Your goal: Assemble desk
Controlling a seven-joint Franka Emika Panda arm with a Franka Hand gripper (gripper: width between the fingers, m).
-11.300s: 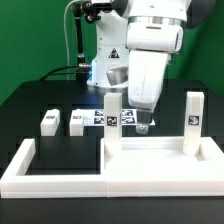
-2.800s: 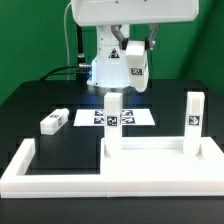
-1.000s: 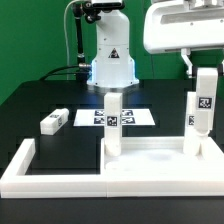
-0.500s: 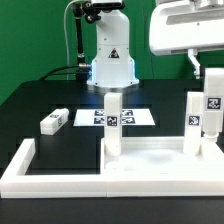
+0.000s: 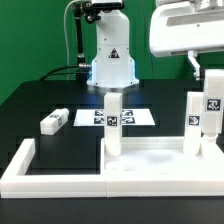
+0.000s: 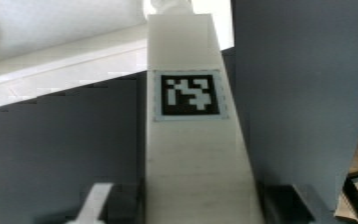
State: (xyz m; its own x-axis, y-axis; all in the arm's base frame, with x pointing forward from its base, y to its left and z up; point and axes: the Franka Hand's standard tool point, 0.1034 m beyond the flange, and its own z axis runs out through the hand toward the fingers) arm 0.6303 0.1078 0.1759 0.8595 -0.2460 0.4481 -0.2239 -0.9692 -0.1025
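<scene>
White rigid plastic throughout. Parts judged light, stiff and smooth-faced, liable to slip if pinched off-centre.

- Gripper [image 5: 206, 68] clamped on upper end of one leg [image 5: 212, 108]. Leg hangs upright near tabletop's [image 5: 150, 160] end on exterior view's right, just beside standing leg [image 5: 192, 120].
- Tabletop sits at table's [image 5: 40, 100] near edge.
- Second standing leg [image 5: 114, 120] at slab's end on exterior view's left.
- Loose leg [image 5: 54, 121] lies well apart, toward table's edge on exterior view's left.
- Best hold judged to be flat opposite faces near top.
- Exterior view gives layout. Wrist view alone shows held leg's tag [image 6: 188, 94] close up, leg centred between jaws.
</scene>
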